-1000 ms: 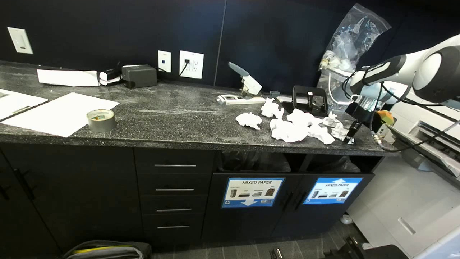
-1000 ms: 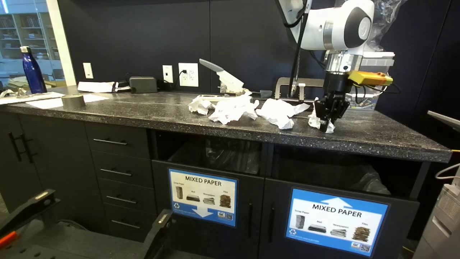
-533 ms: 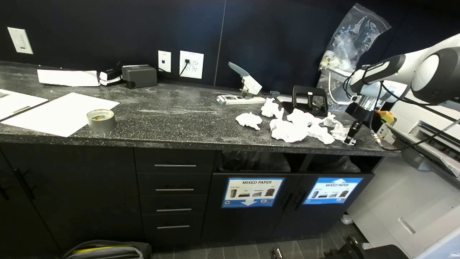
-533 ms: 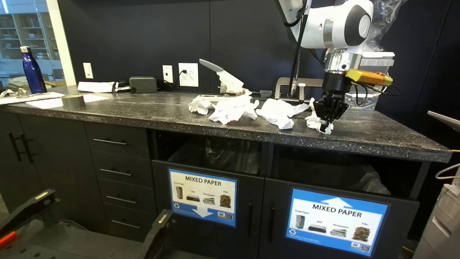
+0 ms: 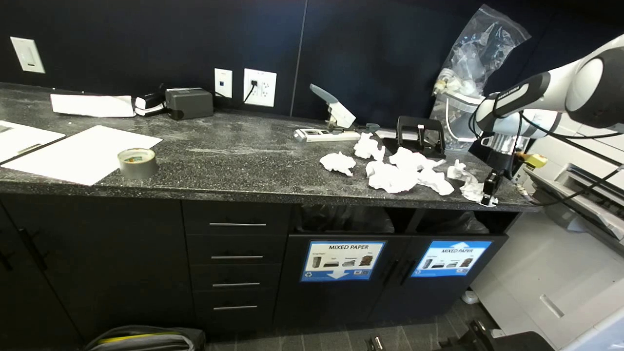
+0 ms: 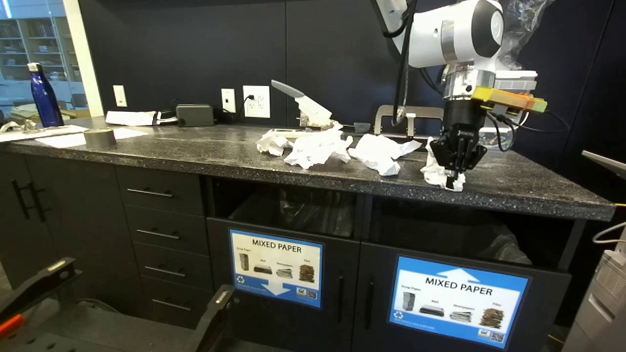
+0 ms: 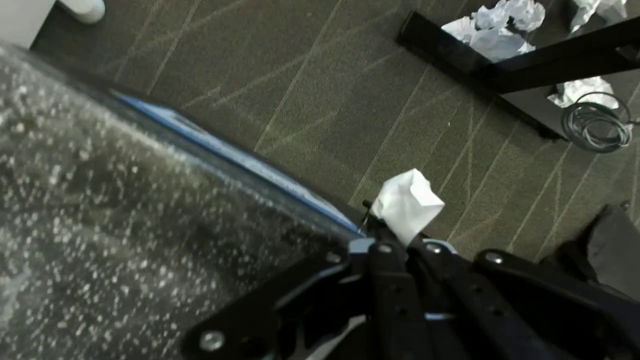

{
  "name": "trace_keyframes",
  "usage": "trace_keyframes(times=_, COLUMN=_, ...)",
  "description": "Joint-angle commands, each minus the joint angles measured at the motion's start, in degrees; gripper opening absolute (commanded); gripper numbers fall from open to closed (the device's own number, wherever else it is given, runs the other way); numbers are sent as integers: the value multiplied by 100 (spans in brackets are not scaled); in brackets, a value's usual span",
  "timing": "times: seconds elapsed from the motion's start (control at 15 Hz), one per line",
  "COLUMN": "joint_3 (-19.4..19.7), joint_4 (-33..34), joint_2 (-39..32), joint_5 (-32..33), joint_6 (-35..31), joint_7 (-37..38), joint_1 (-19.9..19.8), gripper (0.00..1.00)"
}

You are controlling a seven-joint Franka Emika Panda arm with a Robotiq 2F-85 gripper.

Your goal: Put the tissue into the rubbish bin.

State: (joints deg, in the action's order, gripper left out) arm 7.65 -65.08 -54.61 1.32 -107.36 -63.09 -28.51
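Note:
A crumpled white tissue is pinched at its near end by my gripper, close to the counter's front edge. In the wrist view the fingers are together, with part of the tissue sticking out beyond them over the floor. From another exterior view, the tissue trails to the left of the gripper. Whether its lower side still touches the counter I cannot tell. Below stands the rubbish bin, a dark compartment with a blue-topped sign and a slot under the countertop.
More crumpled white tissues lie left of the gripper. Behind them are a stapler and a black hole punch. A twin compartment with a whiter sign adjoins the bin. Some crumpled paper lies on the floor.
The jaws have closed on the tissue. My gripper has shifted towards the counter's front edge and slightly right, and the tissue has come along with it. The other tissues have stayed put.

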Motion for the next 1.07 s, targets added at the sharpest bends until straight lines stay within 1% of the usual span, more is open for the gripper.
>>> trace_keyframes(times=0.0, joint_3=331, joint_4=-1388, joint_2=826, joint_5=362, joint_6=-205, joint_7=343, joint_1=200, gripper=3)
trace_keyframes(times=0.2, joint_3=502, joint_4=-2192, joint_2=1238, joint_5=644, joint_6=-237, joint_7=409, joint_1=256, gripper=3)
trace_keyframes(times=0.33, joint_3=509, joint_4=-2745, joint_2=1480, joint_5=740, joint_6=-277, joint_7=285, joint_1=222, gripper=3)
trace_keyframes(times=0.4, joint_3=426, joint_4=-2969, joint_2=1554, joint_5=809, joint_6=-242, joint_7=224, joint_1=153, gripper=2)
trace_keyframes(times=0.47, joint_3=422, joint_4=-3166, joint_2=1603, joint_5=865, joint_6=-251, joint_7=189, joint_1=143, gripper=2)
trace_keyframes(times=0.6, joint_3=392, joint_4=-3460, joint_2=1625, joint_5=910, joint_6=-258, joint_7=148, joint_1=131, gripper=2)
trace_keyframes(times=0.8, joint_3=356, joint_4=-3671, joint_2=1486, joint_5=865, joint_6=-340, joint_7=93, joint_1=102, gripper=2)
trace_keyframes(times=0.93, joint_3=324, joint_4=-3800, joint_2=1398, joint_5=743, joint_6=-741, joint_7=180, joint_1=57, gripper=2)
trace_keyframes(times=1.0, joint_3=287, joint_4=-3826, joint_2=1319, joint_5=655, joint_6=-1044, joint_7=187, joint_1=13, gripper=1)
